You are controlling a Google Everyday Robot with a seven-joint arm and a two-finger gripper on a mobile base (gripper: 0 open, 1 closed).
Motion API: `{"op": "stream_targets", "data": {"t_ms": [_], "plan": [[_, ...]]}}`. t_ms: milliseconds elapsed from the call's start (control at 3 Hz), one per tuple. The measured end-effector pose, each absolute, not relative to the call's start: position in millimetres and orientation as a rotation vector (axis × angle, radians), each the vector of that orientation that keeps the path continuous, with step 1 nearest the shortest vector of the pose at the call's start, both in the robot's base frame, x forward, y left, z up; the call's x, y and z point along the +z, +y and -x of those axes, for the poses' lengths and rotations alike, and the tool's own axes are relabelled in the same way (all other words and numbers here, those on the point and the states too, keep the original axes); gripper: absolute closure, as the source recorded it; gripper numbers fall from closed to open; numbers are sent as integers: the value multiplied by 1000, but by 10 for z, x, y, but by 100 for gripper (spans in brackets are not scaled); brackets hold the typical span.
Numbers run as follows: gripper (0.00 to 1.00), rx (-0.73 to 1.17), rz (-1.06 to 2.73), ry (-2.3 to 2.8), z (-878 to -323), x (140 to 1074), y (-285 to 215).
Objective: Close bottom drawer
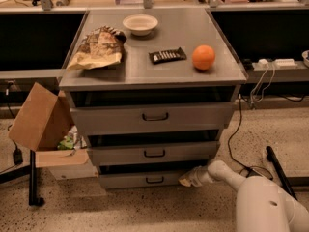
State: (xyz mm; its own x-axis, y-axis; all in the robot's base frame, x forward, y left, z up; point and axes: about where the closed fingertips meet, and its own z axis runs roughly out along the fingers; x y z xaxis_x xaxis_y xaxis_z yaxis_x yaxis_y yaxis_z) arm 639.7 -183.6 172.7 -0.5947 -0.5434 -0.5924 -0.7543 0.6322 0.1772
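Note:
The grey cabinet has three drawers. The bottom drawer [145,180] is the lowest, with a short front and a small dark bar handle [155,180]. Its front stands slightly out, with a dark gap above it. My gripper [186,180] is at the end of the white arm [227,174], low near the floor. It rests against the right end of the bottom drawer's front.
The middle drawer [153,153] and top drawer [153,117] stand slightly out. On the cabinet top lie a chip bag [99,47], a white bowl [140,24], a dark bar [167,55] and an orange [203,57]. A cardboard box [39,117] stands left. Cables lie right.

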Motion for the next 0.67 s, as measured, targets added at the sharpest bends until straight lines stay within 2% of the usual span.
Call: {"op": "stream_targets", "data": {"t_ms": [667], "plan": [[100,574,1030,2341,-6525,1773,-1785]]}}
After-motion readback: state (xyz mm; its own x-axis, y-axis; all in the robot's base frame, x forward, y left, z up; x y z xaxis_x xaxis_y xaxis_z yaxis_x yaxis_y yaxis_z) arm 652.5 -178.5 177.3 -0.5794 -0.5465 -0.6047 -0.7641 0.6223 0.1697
